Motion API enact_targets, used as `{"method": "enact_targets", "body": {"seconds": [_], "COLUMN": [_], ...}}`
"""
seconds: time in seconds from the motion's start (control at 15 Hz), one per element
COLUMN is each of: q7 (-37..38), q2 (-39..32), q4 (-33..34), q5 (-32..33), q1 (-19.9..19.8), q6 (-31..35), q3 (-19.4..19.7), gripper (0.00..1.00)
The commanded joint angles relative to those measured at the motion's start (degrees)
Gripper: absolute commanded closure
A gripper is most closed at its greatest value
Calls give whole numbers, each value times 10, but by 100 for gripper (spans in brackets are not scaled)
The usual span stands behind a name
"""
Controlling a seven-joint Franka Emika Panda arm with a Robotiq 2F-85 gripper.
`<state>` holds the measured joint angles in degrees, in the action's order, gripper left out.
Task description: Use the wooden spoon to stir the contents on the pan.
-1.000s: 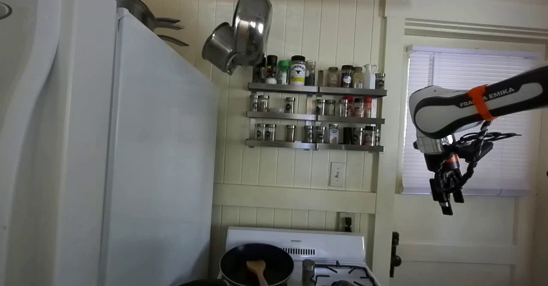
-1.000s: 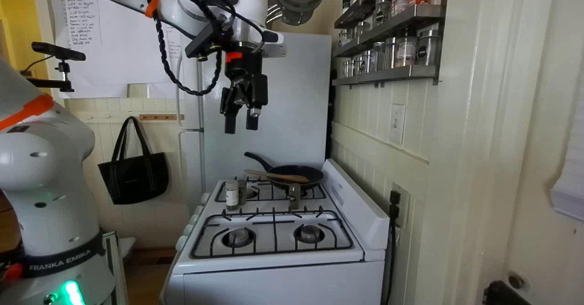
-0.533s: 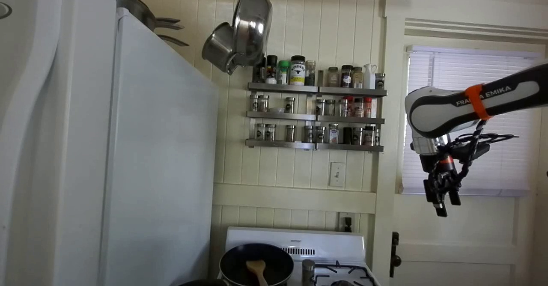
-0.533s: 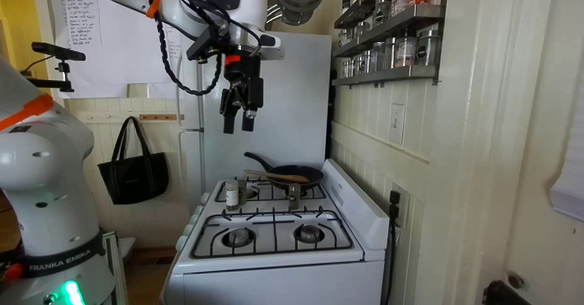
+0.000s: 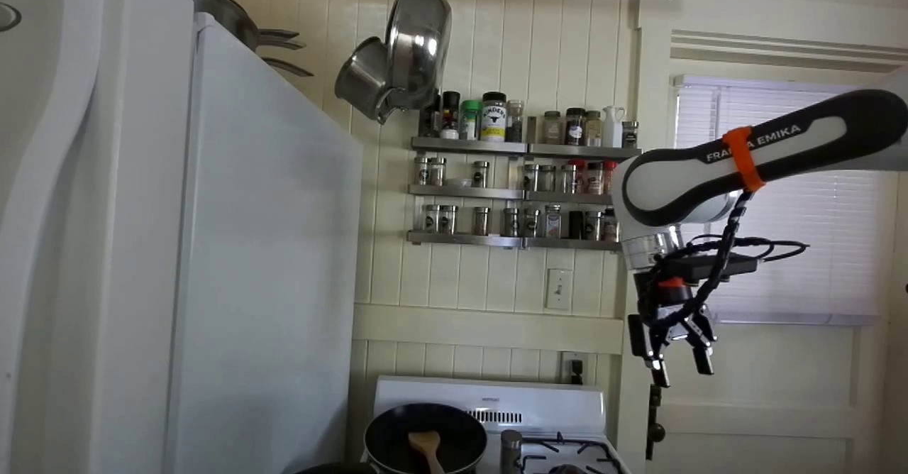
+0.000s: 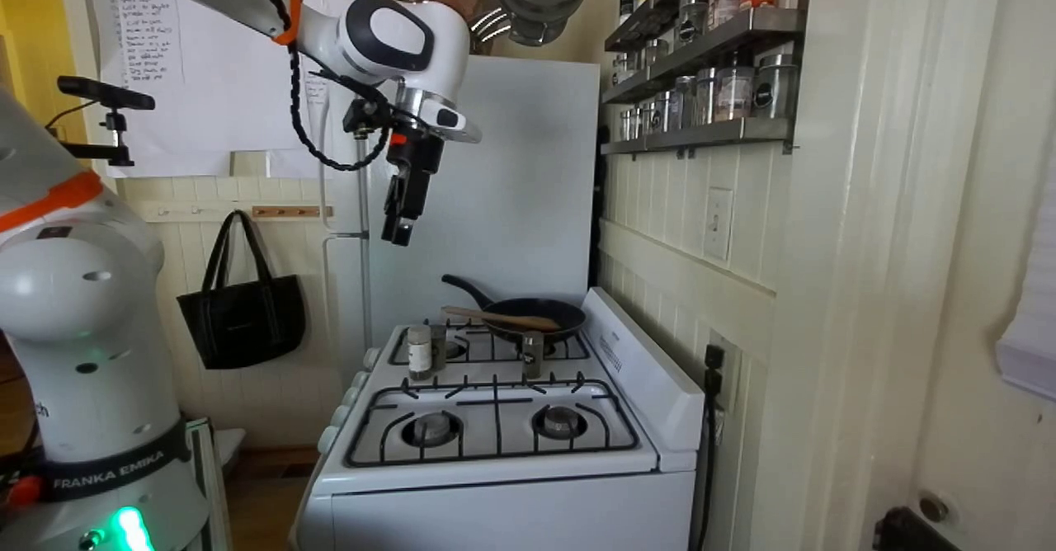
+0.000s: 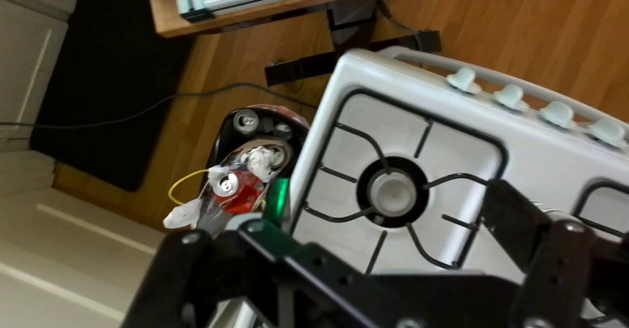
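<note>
Next to a white refrigerator (image 6: 528,171), a gas stove (image 6: 511,510) carries a black pan (image 6: 569,313). The lone gripper (image 5: 682,369) hangs higher and well apart, fingers spread with nothing between them. From it, the wooden spoon (image 6: 500,317) lies below and toward the refrigerator, bowl in the pan, handle crossing the rim toward the stove's front, so a grasp likely means closing across that front-to-back line. The wrist view alone frames a burner (image 7: 392,193) between the fingers, showing no spoon.
</note>
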<state>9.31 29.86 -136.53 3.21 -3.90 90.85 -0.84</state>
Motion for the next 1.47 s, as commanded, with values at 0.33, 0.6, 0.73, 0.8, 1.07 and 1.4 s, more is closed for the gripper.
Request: {"method": "enact_targets", "body": {"seconds": [0.33,0.6,0.73,0.8,1.07,1.4], "q7": [130,196,172,172,172,174], "q2": [-125,-218,-188,-207,-236,-250], "q4": [31,88,63,76,99,108], "q5": [-110,-59,-74,-71,-67,-51], "q1": [63,79,88,94,99,99], "q6": [193,284,279,286,289,297], "q3": [-91,-135,-121,-124,-122,-125], "gripper": [0,0,0,0,0,0]}}
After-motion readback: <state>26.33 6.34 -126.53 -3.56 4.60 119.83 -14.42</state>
